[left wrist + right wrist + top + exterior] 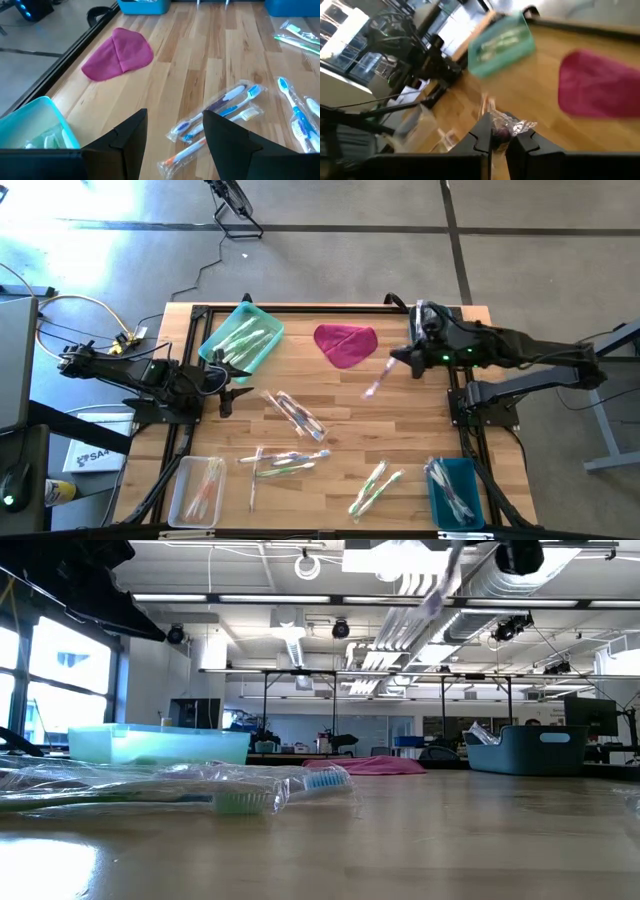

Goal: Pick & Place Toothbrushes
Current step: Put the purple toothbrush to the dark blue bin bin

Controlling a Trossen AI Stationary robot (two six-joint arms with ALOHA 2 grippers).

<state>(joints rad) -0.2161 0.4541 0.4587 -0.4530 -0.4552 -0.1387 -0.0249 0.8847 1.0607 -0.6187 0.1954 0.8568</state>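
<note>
On the left side of the surface [400,430] the left claw [228,397] waits raised, its two fingers standing apart with nothing between them; just ahead of it lies a small bundle of wrapped toothbrushes [220,112] on the wood. Behind it stands the teal tray [242,338], which already has some brushes inside, and at the near left corner a clear bin [198,488] holds a few more.

More loose brushes lie in the middle and near-right parts of the surface. The magenta cloth [346,344] is at the far middle, touching no brush.

On the right, the right claw [398,361] is raised above the surface near the cloth, and its fingers are pressed together on one end of a wrapped toothbrush [376,384]. The brush hangs free from the claw. Its long axis runs slanted: from the claw it points down and toward the near-left, to the middle of the surface.

The step in hand seems to be carrying this brush to a container, maybe the blue bin [456,492] at the near right, though I cannot tell which. To do it well, the arm should move smoothly, because the grip is on the shiny wrapper end only and the brush can swing or slip. It is better to bring the hanging tip over the bin first, lower it inside the walls, and only then let go.
</note>
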